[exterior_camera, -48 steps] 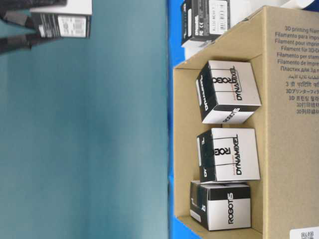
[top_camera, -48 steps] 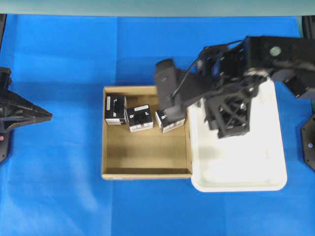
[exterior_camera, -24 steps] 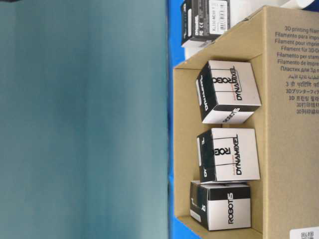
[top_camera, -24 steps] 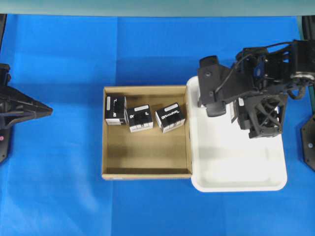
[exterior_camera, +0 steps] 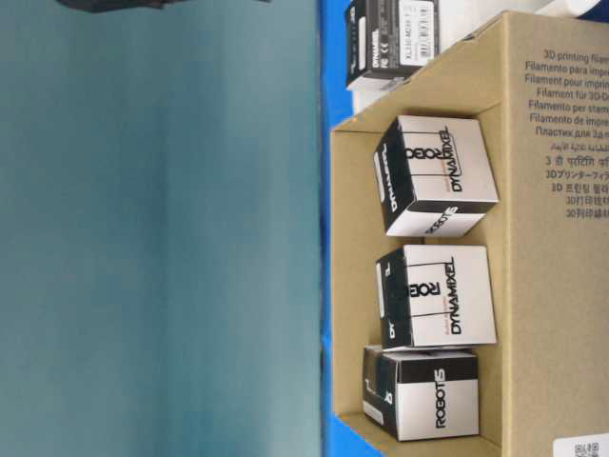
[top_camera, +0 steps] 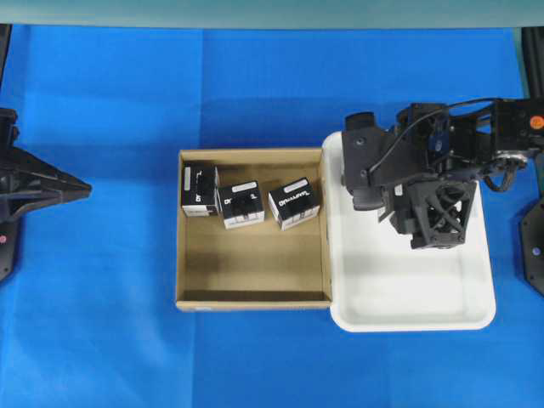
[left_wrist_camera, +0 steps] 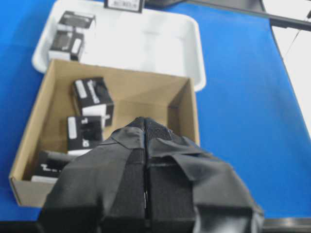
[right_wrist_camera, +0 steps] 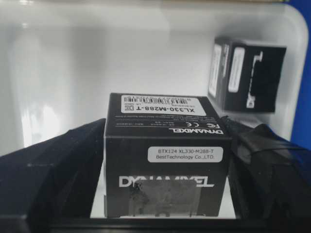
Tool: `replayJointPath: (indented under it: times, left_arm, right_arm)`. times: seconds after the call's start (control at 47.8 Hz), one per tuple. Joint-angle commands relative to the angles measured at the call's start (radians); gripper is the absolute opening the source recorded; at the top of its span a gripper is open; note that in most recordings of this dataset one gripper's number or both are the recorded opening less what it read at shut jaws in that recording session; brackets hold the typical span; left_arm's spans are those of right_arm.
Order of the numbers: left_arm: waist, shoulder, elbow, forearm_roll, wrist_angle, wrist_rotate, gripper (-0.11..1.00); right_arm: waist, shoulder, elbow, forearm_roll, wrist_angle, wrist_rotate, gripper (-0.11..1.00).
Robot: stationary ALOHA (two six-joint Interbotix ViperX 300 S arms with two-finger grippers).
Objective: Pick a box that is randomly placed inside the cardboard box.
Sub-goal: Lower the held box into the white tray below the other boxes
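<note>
Right gripper over white tray, right of frame; lower tray bare. Box clamped between its wide-spread fingers. Left gripper closed, empty. Cardboard box centre.

A: What sits inside the cardboard box?
B: Three black-and-white cartons in a column down the frame, along its right wall.
A: And outside?
B: Another black carton at upper centre, in the white tray.

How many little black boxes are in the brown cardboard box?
3, in the cardboard box along one wall: left carton, middle carton, right carton. None seems hidden.
</note>
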Motion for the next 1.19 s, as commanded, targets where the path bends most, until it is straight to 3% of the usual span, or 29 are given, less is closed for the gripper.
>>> replayJointPath:
  times: [0.0,0.836,1.171]
  left_arm:
    - [0.003,0.009,-0.017,0.002,-0.005,-0.002,-0.07]
    - [0.003,0.014,-0.017,0.002,-0.005,-0.002,-0.07]
    - [0.003,0.009,-0.028,0.002,-0.005,-0.005,-0.07]
  right_arm:
    - [0.002,0.018,0.026,0.005,-0.061,0.008,0.78]
    - [0.008,0.247,0.081,0.006,-0.27,0.0,0.78]
    - [0.006,0.281,0.118,-0.002,-0.365,-0.002,0.78]
